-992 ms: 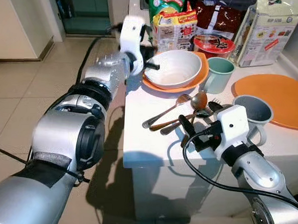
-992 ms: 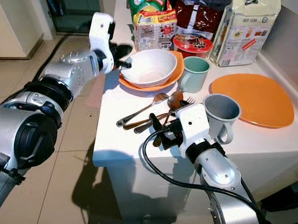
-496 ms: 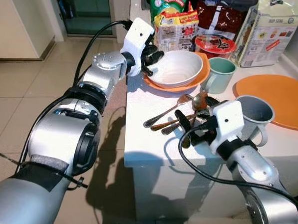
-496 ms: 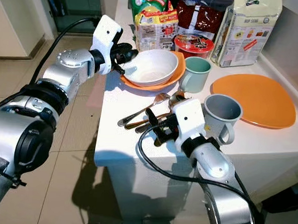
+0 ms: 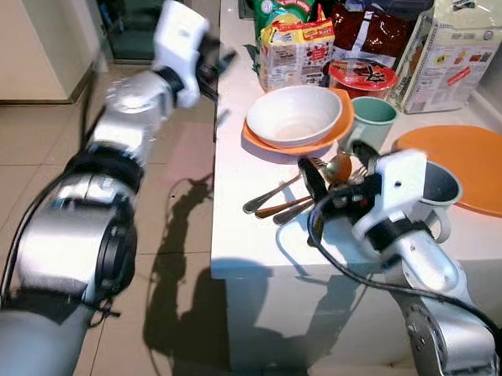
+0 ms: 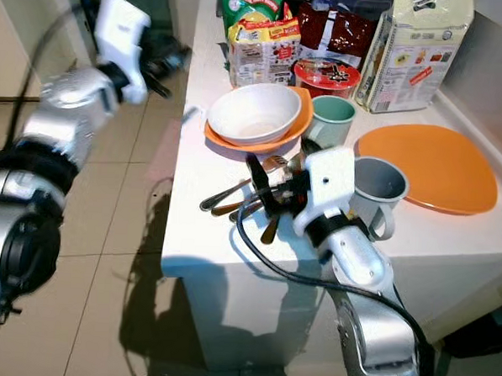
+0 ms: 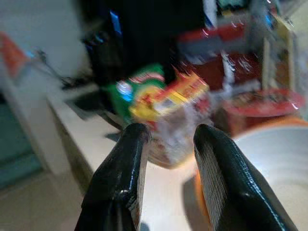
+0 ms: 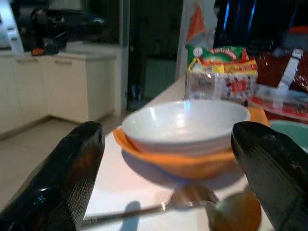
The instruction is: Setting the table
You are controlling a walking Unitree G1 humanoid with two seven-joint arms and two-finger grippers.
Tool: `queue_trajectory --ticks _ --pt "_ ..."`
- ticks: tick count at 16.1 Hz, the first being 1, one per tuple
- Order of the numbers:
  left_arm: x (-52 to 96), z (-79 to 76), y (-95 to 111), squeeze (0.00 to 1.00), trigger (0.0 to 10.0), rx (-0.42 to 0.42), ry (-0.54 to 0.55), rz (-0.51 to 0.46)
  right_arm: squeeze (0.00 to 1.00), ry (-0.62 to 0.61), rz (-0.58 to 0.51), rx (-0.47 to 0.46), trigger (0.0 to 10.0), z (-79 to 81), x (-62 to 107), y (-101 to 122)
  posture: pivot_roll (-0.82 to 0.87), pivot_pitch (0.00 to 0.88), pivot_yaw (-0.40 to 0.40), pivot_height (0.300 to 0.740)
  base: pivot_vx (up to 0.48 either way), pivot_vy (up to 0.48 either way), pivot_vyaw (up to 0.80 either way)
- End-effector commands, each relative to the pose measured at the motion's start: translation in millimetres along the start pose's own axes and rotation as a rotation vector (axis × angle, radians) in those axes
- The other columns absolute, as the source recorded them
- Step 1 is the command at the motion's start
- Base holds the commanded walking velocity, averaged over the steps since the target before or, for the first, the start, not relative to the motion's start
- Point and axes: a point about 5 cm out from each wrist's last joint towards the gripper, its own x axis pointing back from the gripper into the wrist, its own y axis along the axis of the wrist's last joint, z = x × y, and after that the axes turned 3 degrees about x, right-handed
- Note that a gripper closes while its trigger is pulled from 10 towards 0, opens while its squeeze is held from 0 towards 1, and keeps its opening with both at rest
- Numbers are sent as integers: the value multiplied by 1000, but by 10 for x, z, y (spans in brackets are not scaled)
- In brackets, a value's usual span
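Over cutlery point(image 5: 293, 194): right gripper point(image 5: 331, 180) wide open; left gripper point(image 5: 213, 66), blurred, seemingly parted, empty.

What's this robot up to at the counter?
It looks to be setting the table. Its right gripper hangs open just above a pile of cutlery on the white counter, holding nothing. Its left gripper, open and empty, is off the counter's edge near the white bowl, which sits on an orange dish. Two mugs and an orange plate wait nearby.

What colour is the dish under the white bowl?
Orange; the dish shows best in the right wrist view.
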Motion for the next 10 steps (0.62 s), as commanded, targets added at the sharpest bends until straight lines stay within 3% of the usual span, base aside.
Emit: queue_trajectory --ticks 1,2,3,4,6,10 --pt "72 66 80 0 10000 -19 63 -69 0 -24 -12 -7 10000 -30 -13 3 18 0 11 740 0 0 0" --pt "130 88 76 0 10000 -14 99 -79 0 -29 -19 -10 10000 -30 -14 13 18 0 12 740 0 0 0" --pt "330 66 65 0 10000 19 175 -123 0 -51 -39 -11 10000 -31 8 37 17 0 15 740 0 0 0" --pt "374 49 60 0 10000 21 186 -132 0 -56 -40 -12 10000 -31 16 37 15 0 17 740 0 0 0" --pt "705 -145 -53 0 10000 -23 228 -145 0 -128 -53 -29 10000 -57 57 47 23 0 10 740 0 0 0" --pt "1013 -543 -191 0 10000 -27 206 -116 0 -174 -100 -41 10000 -96 44 82 36 0 -4 740 0 0 0"
